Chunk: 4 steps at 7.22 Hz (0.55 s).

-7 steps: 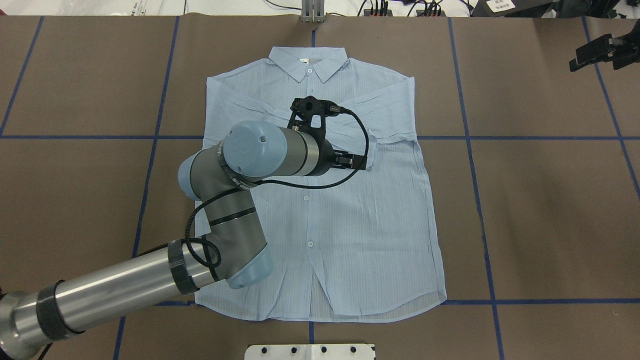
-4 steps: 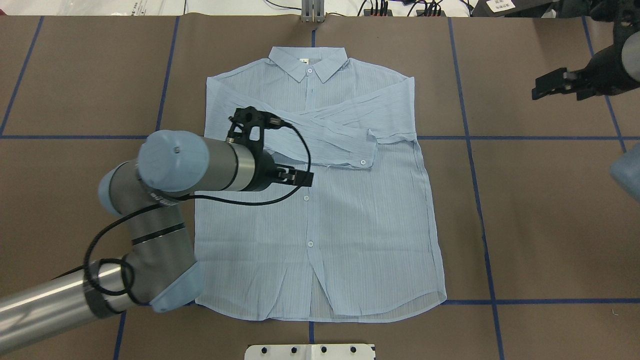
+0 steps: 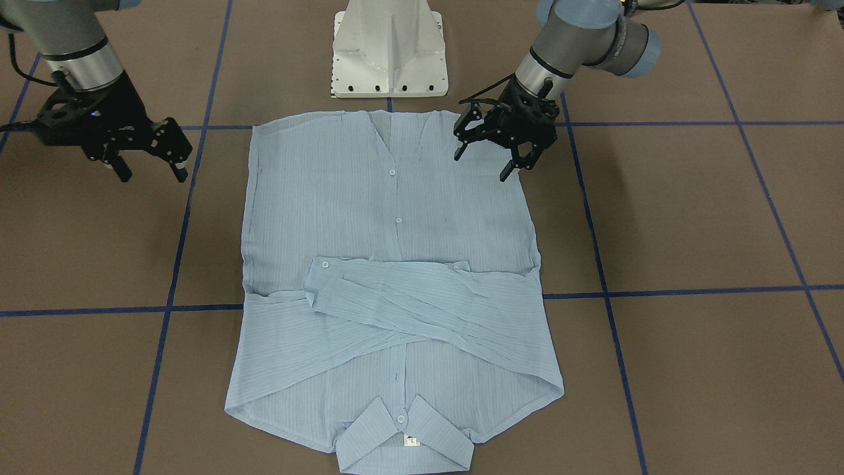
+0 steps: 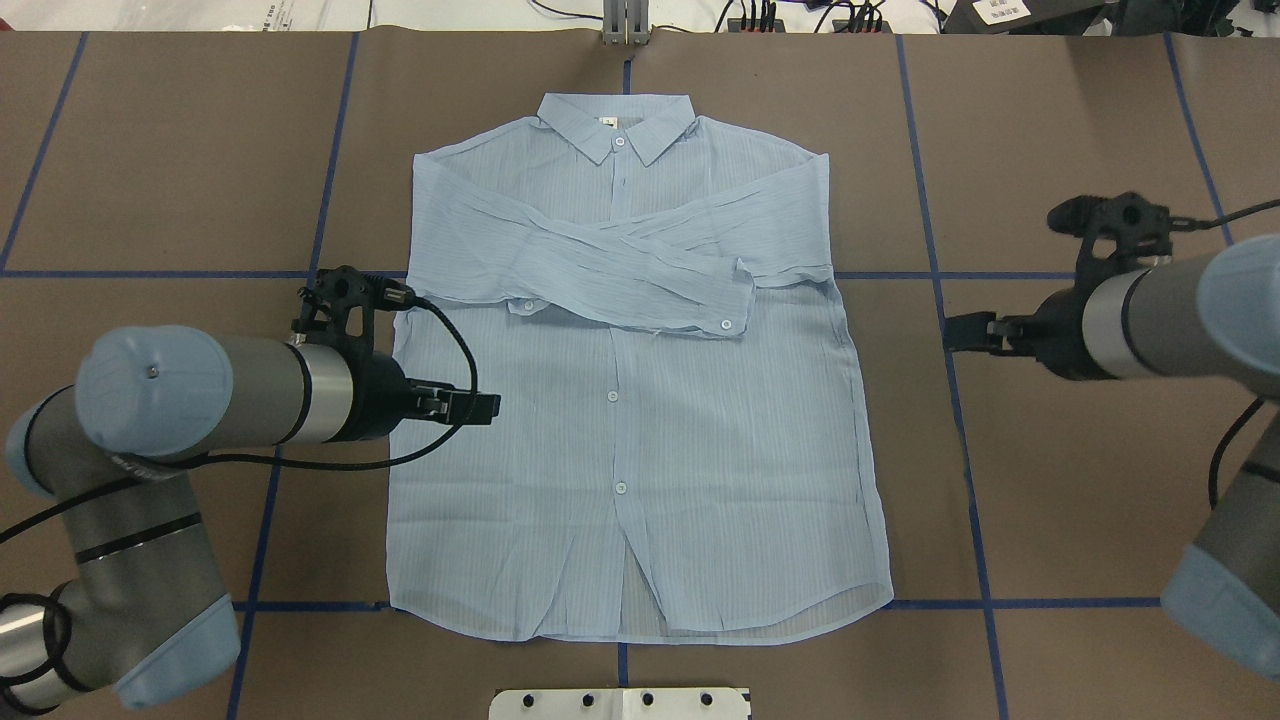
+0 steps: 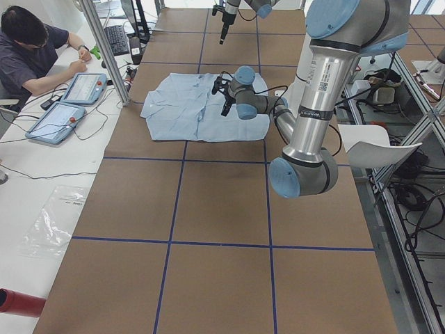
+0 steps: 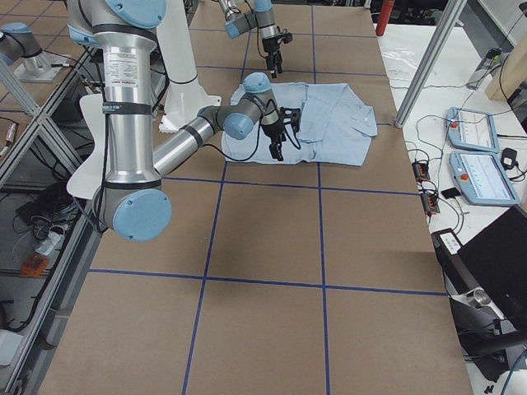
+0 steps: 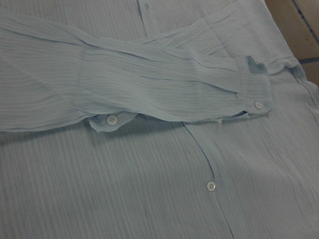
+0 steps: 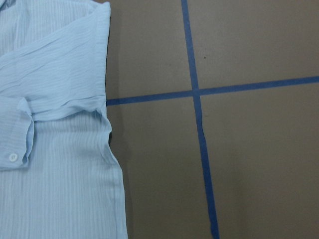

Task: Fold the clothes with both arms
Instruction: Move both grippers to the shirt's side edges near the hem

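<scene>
The blue shirt (image 4: 640, 420) lies flat on the brown bench (image 4: 1080, 520), buttons up, with both sleeves (image 4: 620, 270) crossed over its chest. From above, the left end effector (image 4: 488, 406) hangs over one side of the shirt. The right end effector (image 4: 958, 332) hangs just off the shirt's other side. That view shows them only side-on. The view facing the robot shows both with fingers apart, holding nothing. The left wrist view shows a cuff button (image 7: 258, 105) up close. The right wrist view shows the shirt's edge and blue lines (image 8: 199, 129).
</scene>
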{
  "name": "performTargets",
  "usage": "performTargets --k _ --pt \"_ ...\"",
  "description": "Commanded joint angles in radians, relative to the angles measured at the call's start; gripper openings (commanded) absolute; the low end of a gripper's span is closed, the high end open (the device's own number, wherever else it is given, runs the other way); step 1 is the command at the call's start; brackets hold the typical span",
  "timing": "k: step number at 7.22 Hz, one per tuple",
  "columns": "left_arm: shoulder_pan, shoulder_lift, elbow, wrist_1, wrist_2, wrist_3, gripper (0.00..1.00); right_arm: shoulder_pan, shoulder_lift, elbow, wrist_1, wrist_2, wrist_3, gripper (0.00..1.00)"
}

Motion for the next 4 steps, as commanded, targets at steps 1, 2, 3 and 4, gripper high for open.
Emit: performTargets --k 1,2,3,4 --pt "0.119 0.144 -0.08 0.009 0.121 -0.101 1.0 -0.199 -0.023 0.028 0.003 -0.161 0.15 1.0" --pt "0.189 0.169 -0.078 0.01 0.149 -0.205 1.0 -0.223 -0.024 0.036 0.002 -0.168 0.159 1.0" --pt "0.262 0.167 -0.08 0.074 0.213 -0.262 1.0 -0.234 -0.028 0.036 0.002 -0.171 0.167 1.0" --pt "0.305 0.16 -0.078 0.134 0.233 -0.311 0.96 -0.238 -0.029 0.036 0.003 -0.171 0.17 1.0"
